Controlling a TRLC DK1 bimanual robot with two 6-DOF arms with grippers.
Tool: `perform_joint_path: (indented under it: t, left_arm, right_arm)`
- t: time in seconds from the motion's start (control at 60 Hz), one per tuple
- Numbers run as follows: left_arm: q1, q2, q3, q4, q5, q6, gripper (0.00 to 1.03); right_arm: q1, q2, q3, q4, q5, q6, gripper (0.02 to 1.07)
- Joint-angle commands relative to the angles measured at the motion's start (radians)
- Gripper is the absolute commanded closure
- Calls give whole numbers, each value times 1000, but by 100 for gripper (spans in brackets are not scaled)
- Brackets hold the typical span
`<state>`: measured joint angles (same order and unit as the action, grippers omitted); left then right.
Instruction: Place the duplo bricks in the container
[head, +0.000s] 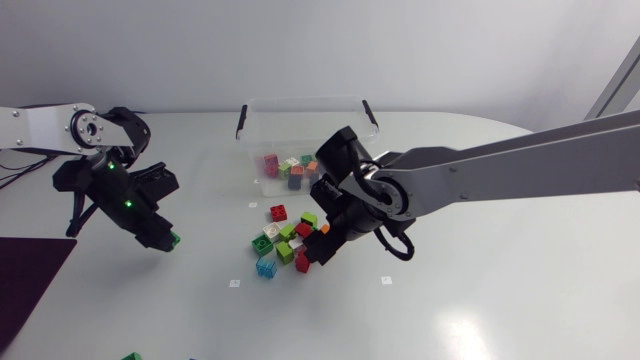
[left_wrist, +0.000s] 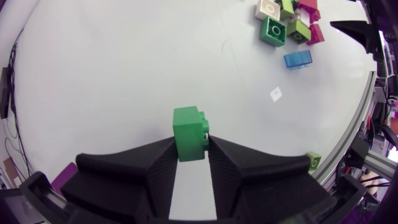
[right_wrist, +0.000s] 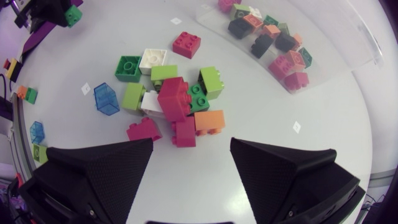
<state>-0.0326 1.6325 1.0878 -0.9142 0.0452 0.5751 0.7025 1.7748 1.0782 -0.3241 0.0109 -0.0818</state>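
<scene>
My left gripper (head: 168, 240) is shut on a green duplo brick (left_wrist: 189, 132), held a little above the table at the left; the brick (head: 175, 239) peeks out at the fingertips in the head view. My right gripper (right_wrist: 191, 149) stands open just above a pile of bricks (head: 288, 238) in the middle, with a red brick (right_wrist: 174, 98) and an orange brick (right_wrist: 210, 120) ahead of its fingers. The clear container (head: 255, 115) at the back holds several bricks (right_wrist: 273, 42).
A loose red brick (head: 278, 212) lies between pile and container, a blue one (head: 266, 267) at the pile's near side. More bricks sit at the table's front left edge (head: 131, 356). A dark mat (head: 25, 275) covers the left corner. Small white markers (head: 234, 283) dot the table.
</scene>
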Motion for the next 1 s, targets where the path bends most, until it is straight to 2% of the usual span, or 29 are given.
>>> perform_joint_path:
  t: [0.0, 0.25, 0.467, 0.667, 0.917, 0.983]
  left_arm:
    - [-35, -23, 47, 1, 7, -46, 83]
    - [-105, -33, 164, 5, 48, -103, 83]
    - [-162, -25, 290, 15, 61, -153, 83]
    - [-210, -11, 363, 26, 67, -176, 83]
    - [-263, 29, 445, 49, 71, -208, 83]
    - [-274, 43, 469, 51, 73, -215, 83]
  right_arm:
    - [6, 37, -27, 22, 1, -22, 22]
    - [2, 80, -26, 65, 1, -36, 45]
    - [12, 126, 3, 63, 6, -39, 49]
    - [14, 150, 31, 62, 4, -52, 60]
    - [20, 189, 88, 36, 3, -59, 60]
    - [20, 201, 101, 26, 3, -61, 63]
